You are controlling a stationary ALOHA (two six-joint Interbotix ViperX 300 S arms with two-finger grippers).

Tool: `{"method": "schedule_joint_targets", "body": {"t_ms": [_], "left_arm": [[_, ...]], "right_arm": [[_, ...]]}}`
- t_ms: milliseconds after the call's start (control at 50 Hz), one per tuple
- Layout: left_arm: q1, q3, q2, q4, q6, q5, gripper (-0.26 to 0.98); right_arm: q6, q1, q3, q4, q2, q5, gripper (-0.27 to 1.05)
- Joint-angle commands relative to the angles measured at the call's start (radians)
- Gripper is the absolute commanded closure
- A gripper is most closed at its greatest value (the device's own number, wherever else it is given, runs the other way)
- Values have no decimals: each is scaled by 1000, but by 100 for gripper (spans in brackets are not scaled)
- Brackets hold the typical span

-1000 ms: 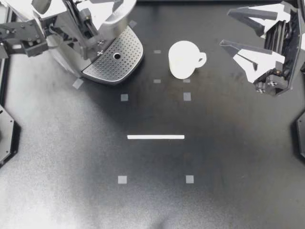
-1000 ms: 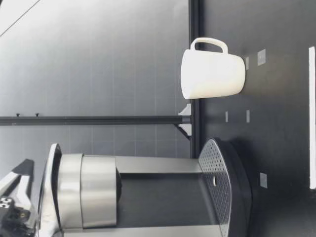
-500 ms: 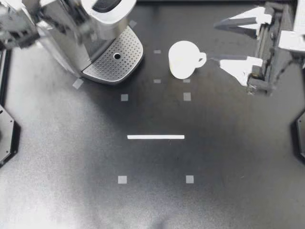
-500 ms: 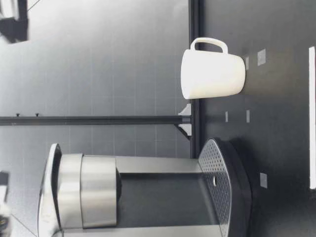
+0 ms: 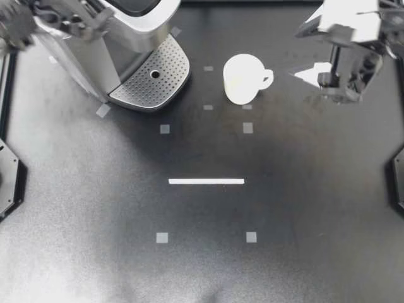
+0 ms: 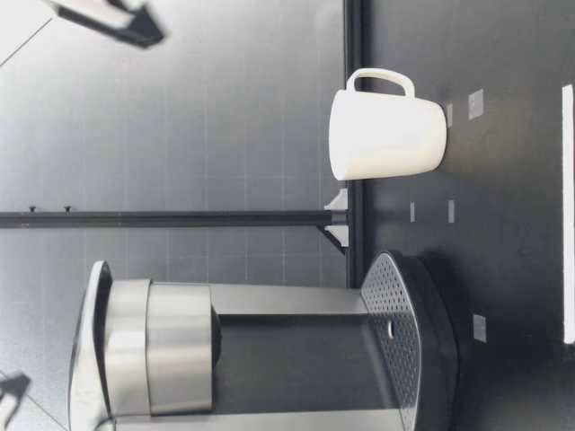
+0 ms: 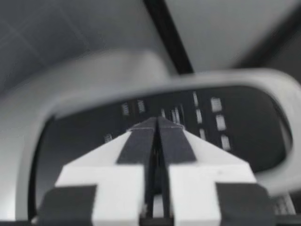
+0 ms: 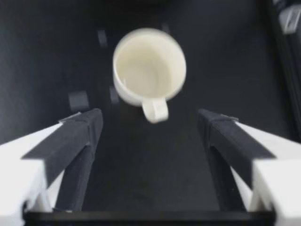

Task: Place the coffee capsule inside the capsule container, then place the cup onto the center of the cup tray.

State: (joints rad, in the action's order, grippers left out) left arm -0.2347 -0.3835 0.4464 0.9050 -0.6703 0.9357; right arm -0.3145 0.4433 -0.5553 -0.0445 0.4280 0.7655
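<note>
The white cup stands upright on the dark desk, mouth up, and everything else can be placed from it. The perforated cup tray of the coffee machine lies well apart from the cup, on the side away from its handle, and nothing sits on it. On the handle side, near the cup but clear of it, hangs the right pincer, its two fingers spread wide and holding nothing. From that arm's own camera the cup sits ahead of the open fingers, handle turned back toward them, with bare desk between.

Seen from desk height, the cup rests flat beside the machine, farther from that camera than the tray.

Past the machine from the cup, the robot's left arm is a blur over the machine's top. Its wrist camera shows the left pincer with fingers pressed together, nothing visible between them, pointing at the oval rim of the machine's top.
</note>
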Motion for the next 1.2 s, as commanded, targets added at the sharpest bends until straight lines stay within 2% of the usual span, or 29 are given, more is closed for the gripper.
{"method": "schedule_joint_targets", "body": {"t_ms": [0, 80, 160, 420, 500, 780, 1180], "left_arm": [[5, 71, 21, -143, 97, 51, 68], [6, 91, 41, -238, 166, 37, 68], [5, 83, 72, -285, 189, 3, 68], [5, -15, 173, -307, 176, -121, 68], [6, -37, 187, -307, 169, -144, 68], [5, -64, 222, -307, 160, -176, 68], [5, -81, 230, -302, 156, -213, 68]], "right_arm": [[-41, 28, 38, 26, -23, 21, 1], [-103, 48, 38, 69, -54, 31, 1], [-190, 77, 29, 138, -92, 29, 1], [-491, 187, -18, 405, -213, -35, 1], [-548, 215, -32, 454, -252, -64, 1], [-595, 222, -31, 480, -364, -132, 1], [-597, 222, -51, 480, -410, -235, 1]]}}
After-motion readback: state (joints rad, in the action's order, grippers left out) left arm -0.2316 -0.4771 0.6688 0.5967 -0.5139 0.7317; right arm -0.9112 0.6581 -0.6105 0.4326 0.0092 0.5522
